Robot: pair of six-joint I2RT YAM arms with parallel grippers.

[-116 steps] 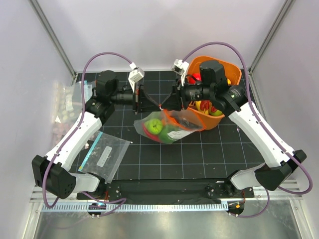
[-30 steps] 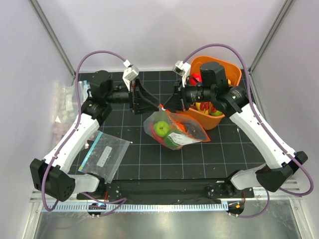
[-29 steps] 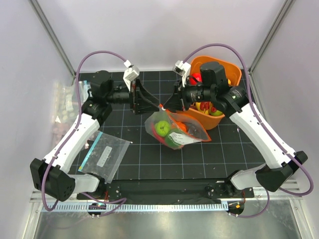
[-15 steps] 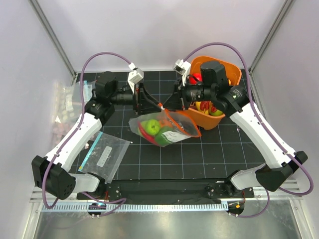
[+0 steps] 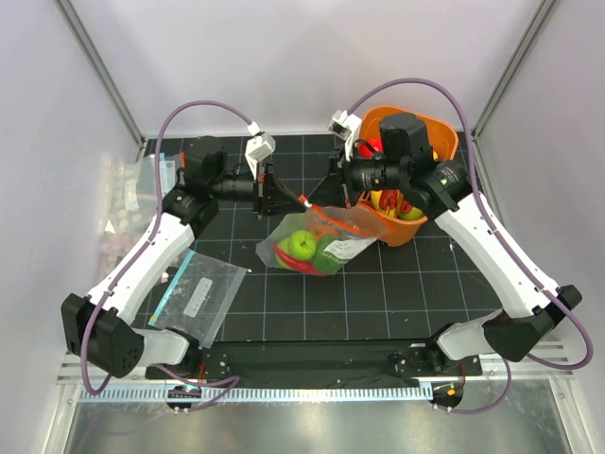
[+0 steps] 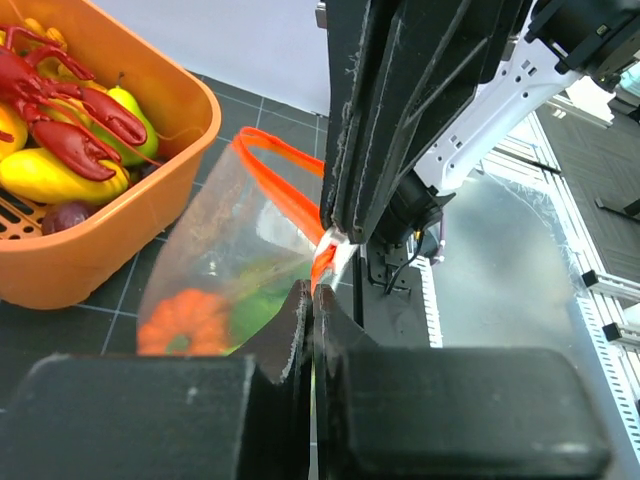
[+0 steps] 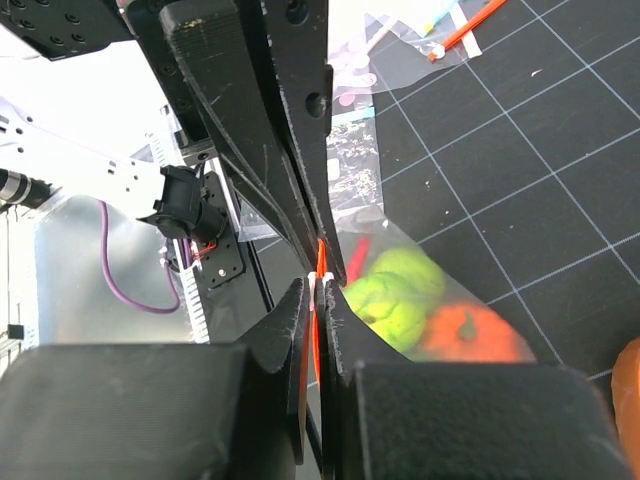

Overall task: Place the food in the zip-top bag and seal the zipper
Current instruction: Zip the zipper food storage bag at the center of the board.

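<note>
Top external view: left gripper (image 5: 299, 198) and right gripper (image 5: 314, 200) both pinch the thin orange-red zipper strip (image 5: 327, 209) on the clear floppy bag (image 5: 333, 252); best to squeeze and slide slowly

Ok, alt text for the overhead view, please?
The left gripper and right gripper meet mid-table, both pinching the orange-red zipper of a clear zip-top bag holding toy food. An orange basket of more toys sits at the far right; a teal-edged bag lies flat at the near left.
</note>
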